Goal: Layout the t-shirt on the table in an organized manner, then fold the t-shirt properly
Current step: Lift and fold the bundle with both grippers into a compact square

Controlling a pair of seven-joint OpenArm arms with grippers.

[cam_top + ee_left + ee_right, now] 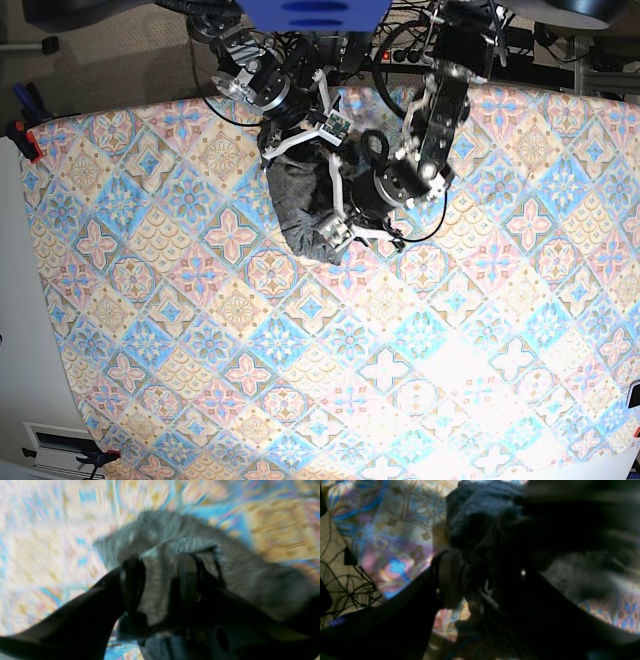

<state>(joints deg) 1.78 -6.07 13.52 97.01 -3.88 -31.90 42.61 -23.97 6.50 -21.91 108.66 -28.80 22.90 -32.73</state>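
left end effector (160, 580) part open over t-shirt (175, 537) fold | right end effector (480, 580) part open over t-shirt, dim view | both above bunched cloth on worktop (300, 400), likely to spread it

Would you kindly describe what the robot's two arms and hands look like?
Both arms are black with silver-grey joint rings and white brackets, trailing black cables. The left hand has broad matte-black fingers; the right hand looks alike, dark and blurred. A small green board sits near one wrist.

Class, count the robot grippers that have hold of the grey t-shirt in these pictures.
0. The left gripper is part open over a fold of the t-shirt; the right gripper appears part open over dark cloth, though that view is blurred. Both are above the bunched shirt on the table.
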